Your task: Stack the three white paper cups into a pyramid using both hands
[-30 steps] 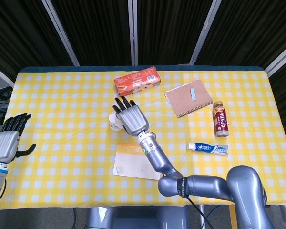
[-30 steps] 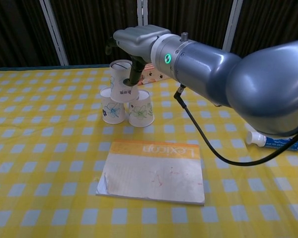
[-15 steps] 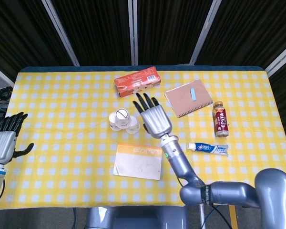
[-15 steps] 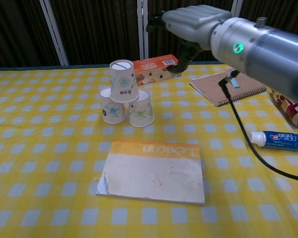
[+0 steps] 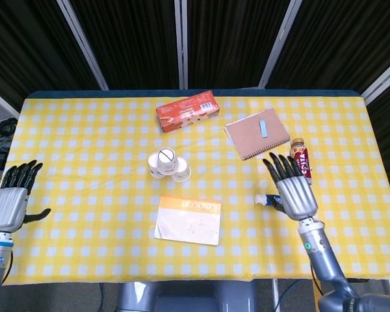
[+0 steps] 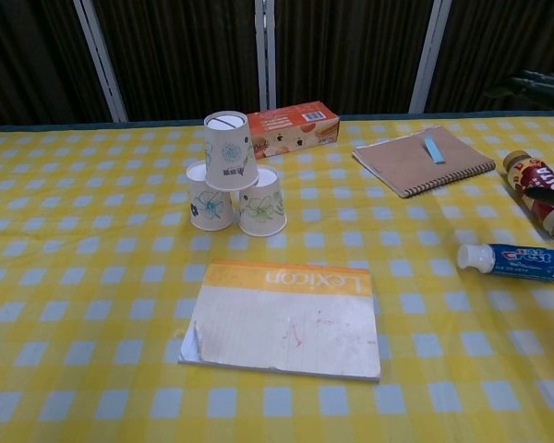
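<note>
Three white paper cups with flower prints stand upside down as a small pyramid near the table's middle. The top cup [image 5: 166,156] [image 6: 227,150] rests on the two lower cups [image 6: 210,197] [image 6: 262,201]. My right hand [image 5: 290,188] hovers open at the right side of the table, far from the cups, fingers spread. In the chest view only its fingertips [image 6: 535,83] show at the right edge. My left hand [image 5: 12,199] hangs open off the table's left edge. Neither hand holds anything.
A notepad [image 5: 189,219] [image 6: 287,317] lies in front of the cups. An orange-red box [image 5: 188,110] sits behind them. A brown notebook [image 5: 257,134], a small bottle [image 5: 301,160] and a toothpaste tube [image 6: 518,262] lie at the right.
My right hand let go of the top cup and swung away to the right, from over the pyramid to the table's right side. The left hand shifted slightly. The cups stayed put.
</note>
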Controlling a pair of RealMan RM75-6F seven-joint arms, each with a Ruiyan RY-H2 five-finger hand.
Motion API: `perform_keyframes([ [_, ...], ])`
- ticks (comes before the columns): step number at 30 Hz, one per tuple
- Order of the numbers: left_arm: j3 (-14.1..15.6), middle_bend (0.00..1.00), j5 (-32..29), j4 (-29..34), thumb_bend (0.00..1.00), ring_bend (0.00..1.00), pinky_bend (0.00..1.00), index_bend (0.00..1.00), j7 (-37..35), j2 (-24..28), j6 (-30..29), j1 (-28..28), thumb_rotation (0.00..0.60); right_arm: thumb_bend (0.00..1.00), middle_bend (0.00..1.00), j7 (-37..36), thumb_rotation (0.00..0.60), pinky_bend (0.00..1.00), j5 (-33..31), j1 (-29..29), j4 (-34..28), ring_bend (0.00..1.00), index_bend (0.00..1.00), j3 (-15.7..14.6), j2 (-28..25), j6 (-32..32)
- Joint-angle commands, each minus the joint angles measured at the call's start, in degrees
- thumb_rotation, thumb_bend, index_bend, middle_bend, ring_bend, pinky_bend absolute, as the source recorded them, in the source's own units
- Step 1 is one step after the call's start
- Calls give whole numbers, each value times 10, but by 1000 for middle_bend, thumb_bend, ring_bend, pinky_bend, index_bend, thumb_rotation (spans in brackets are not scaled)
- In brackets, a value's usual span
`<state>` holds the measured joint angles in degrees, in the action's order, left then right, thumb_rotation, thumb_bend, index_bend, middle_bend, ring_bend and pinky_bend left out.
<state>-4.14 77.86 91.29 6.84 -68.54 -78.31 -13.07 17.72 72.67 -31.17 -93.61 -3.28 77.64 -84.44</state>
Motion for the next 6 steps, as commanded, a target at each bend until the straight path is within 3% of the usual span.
perform_keyframes([
  [1, 7, 0, 7, -7, 112, 0, 0, 0, 5, -9, -7, 7, 600, 180, 0, -59, 600, 38, 51, 56, 52, 0, 20, -38, -11, -39],
  [6, 17, 0, 22, -20, 111, 0, 0, 0, 9, -21, -29, 22, 600, 173, 0, -112, 600, 0, 91, 105, 112, 0, 3, -57, -10, -63],
])
